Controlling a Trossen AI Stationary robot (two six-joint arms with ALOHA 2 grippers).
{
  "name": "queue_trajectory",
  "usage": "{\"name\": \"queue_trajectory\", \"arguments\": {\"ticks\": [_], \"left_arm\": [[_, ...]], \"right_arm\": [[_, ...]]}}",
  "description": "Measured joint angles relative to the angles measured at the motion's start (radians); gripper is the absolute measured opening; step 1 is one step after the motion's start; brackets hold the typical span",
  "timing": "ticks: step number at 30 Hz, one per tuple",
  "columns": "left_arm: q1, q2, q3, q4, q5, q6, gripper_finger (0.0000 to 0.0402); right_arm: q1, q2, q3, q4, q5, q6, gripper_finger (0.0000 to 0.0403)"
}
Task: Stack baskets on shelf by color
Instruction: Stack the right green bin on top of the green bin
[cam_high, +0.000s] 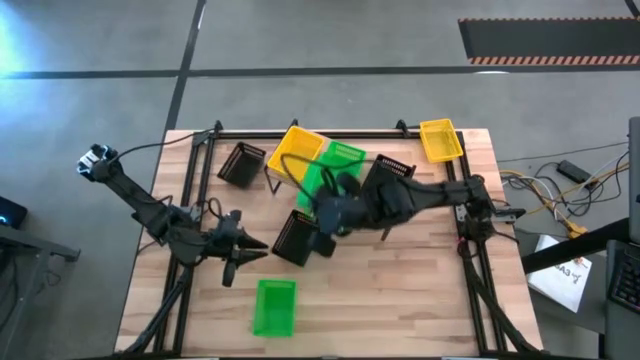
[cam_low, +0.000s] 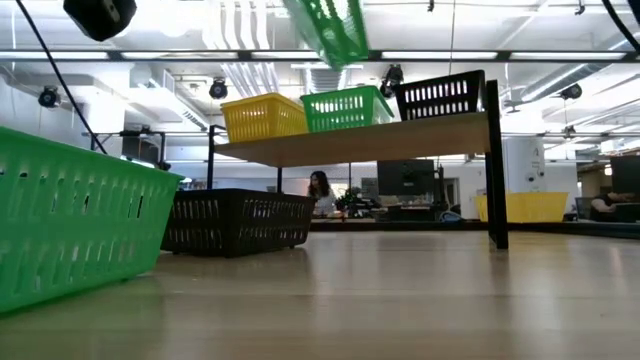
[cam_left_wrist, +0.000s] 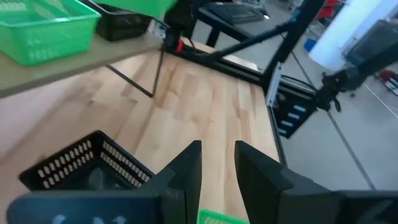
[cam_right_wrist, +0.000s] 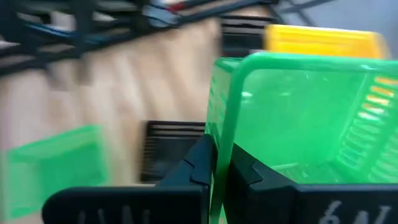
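The shelf carries a yellow basket, a green basket and a black basket side by side. My right gripper is shut on another green basket, which hangs high above the shelf. On the tabletop rest one green basket near the front, two black baskets, and a yellow basket at the far right corner. My left gripper hovers open at the table's left, touching nothing. My right gripper pinches the lifted green basket by the top of one side wall, close to a corner of the rim. One finger is outside the wall and the other inside. The basket is lifted clear and tilted above the shelf.
The shelf's thin black legs stand on the slatted tabletop. A black metal frame runs round the table's edges. Bare wood lies at the near right. A person sits in the room behind.
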Motion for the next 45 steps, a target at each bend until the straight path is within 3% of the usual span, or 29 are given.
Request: {"name": "queue_trajectory", "arguments": {"ticks": [6, 14, 22, 39, 45], "left_arm": [[0.000, 0.021, 0.000, 0.002, -0.012, -0.001, 0.0079], [0.000, 0.061, 0.000, 0.058, -0.012, 0.000, 0.0079], [0.001, 0.066, 0.000, 0.061, -0.013, -0.001, 0.0079], [0.001, 0.066, 0.001, 0.081, -0.017, -0.001, 0.0079], [0.001, 0.066, 0.001, 0.082, -0.017, -0.001, 0.0079]], "right_arm": [[-0.139, 0.006, 0.000, -0.134, 0.012, -0.098, 0.0008], [-0.283, 0.040, -0.001, -0.208, -0.160, -0.171, 0.0008], [-0.307, 0.042, -0.006, -0.272, -0.220, -0.199, 0.0008], [-0.311, 0.042, -0.143, -0.259, -0.221, -0.217, 0.0010], [-0.311, 0.042, -0.141, -0.257, -0.221, -0.221, 0.0058]]}}
